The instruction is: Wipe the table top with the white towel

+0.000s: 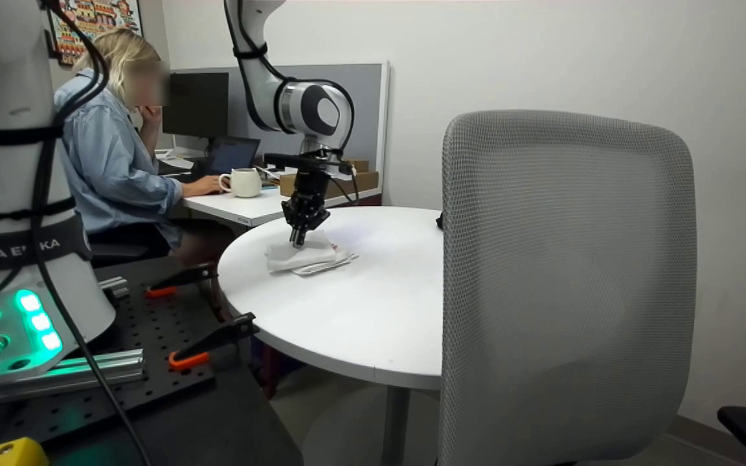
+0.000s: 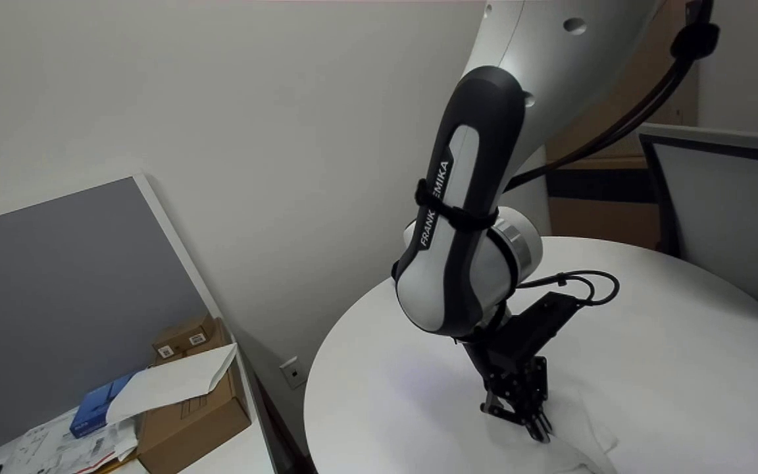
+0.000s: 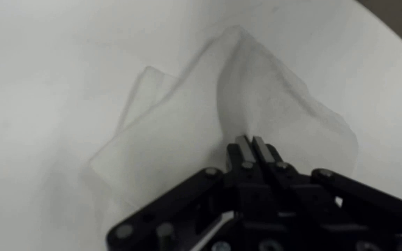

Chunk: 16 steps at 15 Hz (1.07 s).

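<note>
Offering the whole working surface, the round white table top [image 1: 373, 317] shows no clear sign of how much of it is wiped. Toward three o'clock in an exterior view, the mesh chair [image 1: 567, 278] hides a stretch that cannot be judged. The arm [image 2: 478, 178] reaches down over the table. Under its end the white towel [image 1: 302, 259] lies rumpled on the surface, around ten o'clock on the table in an exterior view. The gripper [image 3: 249, 140] appears clenched on it: the fingertips [image 3: 263, 150] sit almost together where a crease [image 3: 229, 90] runs in from twelve o'clock in the wrist view. Grasping, then, looks done; release of the towel is, I judge, what comes next. Smallest, a faint grey mark [image 3: 275, 9] lies beyond the towel toward twelve o'clock; dirt or shadow, I cannot tell.
</note>
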Each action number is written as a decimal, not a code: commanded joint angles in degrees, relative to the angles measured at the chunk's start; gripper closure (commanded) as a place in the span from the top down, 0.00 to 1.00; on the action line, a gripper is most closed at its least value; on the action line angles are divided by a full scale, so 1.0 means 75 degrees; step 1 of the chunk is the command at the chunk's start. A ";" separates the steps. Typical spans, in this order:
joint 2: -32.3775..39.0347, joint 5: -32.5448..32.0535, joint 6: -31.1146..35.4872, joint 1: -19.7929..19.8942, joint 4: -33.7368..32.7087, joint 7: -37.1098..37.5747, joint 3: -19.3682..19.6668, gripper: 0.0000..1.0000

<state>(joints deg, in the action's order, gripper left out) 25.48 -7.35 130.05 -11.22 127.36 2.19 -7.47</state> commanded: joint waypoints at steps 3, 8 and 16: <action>0.0873 -0.0454 -0.0404 0.0056 -0.1397 0.0021 0.0502 0.04; 0.0872 -0.0509 -0.0432 0.0246 -0.1474 0.0053 0.0819 0.04; -0.0229 -0.0155 -0.0347 0.0401 -0.0974 0.0073 0.0620 0.58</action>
<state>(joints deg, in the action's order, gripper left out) 29.29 -9.67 128.00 -8.23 117.18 2.18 -1.52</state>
